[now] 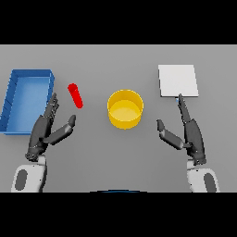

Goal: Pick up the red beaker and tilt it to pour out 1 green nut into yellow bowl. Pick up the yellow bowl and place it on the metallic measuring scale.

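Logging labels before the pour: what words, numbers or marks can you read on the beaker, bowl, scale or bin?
None can be read.
red beaker: plain, no marks.
yellow bowl: plain.
metallic measuring scale: blank pale plate, no display showing.
blue bin: no label.

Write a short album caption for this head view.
Open left hand nears red beaker; yellow bowl waits mid-table, right hand below scale.
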Controlling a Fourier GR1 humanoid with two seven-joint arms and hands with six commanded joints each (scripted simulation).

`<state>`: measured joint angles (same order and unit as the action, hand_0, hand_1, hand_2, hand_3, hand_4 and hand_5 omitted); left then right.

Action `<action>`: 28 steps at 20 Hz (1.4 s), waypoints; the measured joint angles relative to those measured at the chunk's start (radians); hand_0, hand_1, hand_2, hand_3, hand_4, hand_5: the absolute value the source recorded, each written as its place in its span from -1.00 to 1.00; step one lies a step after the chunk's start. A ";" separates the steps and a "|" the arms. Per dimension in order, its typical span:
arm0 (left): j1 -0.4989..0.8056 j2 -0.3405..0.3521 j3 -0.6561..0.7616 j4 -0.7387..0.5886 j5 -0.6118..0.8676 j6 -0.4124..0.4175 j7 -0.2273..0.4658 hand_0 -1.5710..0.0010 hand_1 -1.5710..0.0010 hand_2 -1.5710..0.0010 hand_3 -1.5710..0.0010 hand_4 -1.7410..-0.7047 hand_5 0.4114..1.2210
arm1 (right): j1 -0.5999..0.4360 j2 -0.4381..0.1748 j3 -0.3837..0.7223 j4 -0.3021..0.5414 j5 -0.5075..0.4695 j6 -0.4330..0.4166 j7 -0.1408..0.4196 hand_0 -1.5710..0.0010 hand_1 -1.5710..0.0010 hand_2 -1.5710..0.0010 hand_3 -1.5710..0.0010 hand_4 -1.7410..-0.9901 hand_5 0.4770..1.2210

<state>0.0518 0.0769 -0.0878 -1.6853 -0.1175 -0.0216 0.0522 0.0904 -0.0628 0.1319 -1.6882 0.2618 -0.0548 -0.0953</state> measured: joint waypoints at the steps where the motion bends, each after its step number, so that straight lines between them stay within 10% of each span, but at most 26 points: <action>1: -0.009 -0.002 -0.009 0.013 -0.009 -0.004 0.007 1.00 1.00 1.00 1.00 -0.06 -0.34 | -0.005 0.001 0.001 -0.003 0.000 0.001 0.013 1.00 1.00 1.00 1.00 0.30 -0.45; 7: -0.147 -0.013 0.022 0.180 0.004 -0.016 0.009 1.00 1.00 1.00 1.00 -0.30 -0.19 | -0.009 0.003 -0.018 -0.004 -0.060 0.032 0.000 1.00 1.00 1.00 1.00 0.16 -0.46; 28: -0.536 -0.017 0.141 0.729 -0.014 0.006 -0.121 1.00 1.00 1.00 1.00 -0.23 -0.23 | 0.002 0.007 -0.024 -0.021 -0.071 0.030 0.005 1.00 1.00 1.00 1.00 0.16 -0.45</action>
<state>-0.4837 0.0603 0.0533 -0.9563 -0.1313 -0.0153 -0.0693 0.0927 -0.0560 0.1080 -1.7093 0.1911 -0.0243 -0.0898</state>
